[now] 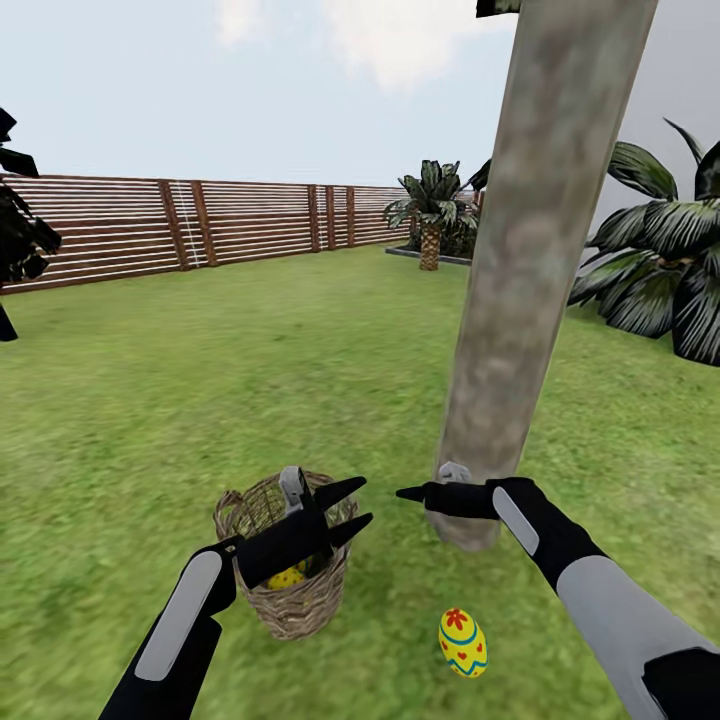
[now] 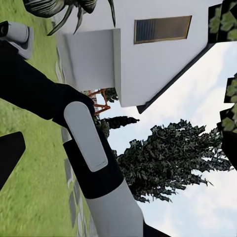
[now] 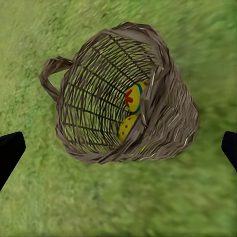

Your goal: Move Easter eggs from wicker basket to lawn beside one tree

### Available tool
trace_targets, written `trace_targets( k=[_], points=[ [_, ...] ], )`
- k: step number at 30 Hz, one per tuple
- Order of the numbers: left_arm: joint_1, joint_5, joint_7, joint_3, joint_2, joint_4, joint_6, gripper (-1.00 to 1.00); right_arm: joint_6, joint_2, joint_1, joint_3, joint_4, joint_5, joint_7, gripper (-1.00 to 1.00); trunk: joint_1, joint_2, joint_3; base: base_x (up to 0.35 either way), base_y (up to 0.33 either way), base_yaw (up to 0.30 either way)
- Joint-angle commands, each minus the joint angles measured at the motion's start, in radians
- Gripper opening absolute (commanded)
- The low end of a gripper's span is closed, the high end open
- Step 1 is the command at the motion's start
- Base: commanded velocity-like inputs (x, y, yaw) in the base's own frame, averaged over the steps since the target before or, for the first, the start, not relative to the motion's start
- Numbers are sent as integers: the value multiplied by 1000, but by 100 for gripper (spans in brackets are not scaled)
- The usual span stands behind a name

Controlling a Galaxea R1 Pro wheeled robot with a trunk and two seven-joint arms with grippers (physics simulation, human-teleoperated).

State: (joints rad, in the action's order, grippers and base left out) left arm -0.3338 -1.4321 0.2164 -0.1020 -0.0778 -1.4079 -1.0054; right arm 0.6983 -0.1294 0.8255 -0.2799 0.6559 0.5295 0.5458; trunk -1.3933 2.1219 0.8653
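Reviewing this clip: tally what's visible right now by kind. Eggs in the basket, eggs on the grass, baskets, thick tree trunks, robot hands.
Eggs in the wicker basket: 2 (upper egg, lower egg)
Eggs on the lawn: 1 (egg on the grass)
Baskets: 1
Thick tree trunks: 1 (tree)
Robot hands: 2 (left hand, right hand), both empty
Total: 7
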Motion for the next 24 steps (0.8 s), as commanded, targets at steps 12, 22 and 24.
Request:
trace_targets(
  k=[12, 22, 24],
  points=[
    [-1, 7, 11, 4, 0, 1, -2, 100, 3, 1, 0, -4, 1, 3, 0, 100, 0, 0, 1, 5, 92, 0],
    [-1, 7, 11, 4, 0, 1, -2, 100, 3, 2, 0, -4, 1, 3, 0, 100, 0, 0, 1, 1, 332, 0],
    [-1, 7, 11, 4, 0, 1, -2, 100, 3, 2, 0, -4, 1, 3, 0, 100, 0, 0, 1, 0, 337, 0]
  ],
)
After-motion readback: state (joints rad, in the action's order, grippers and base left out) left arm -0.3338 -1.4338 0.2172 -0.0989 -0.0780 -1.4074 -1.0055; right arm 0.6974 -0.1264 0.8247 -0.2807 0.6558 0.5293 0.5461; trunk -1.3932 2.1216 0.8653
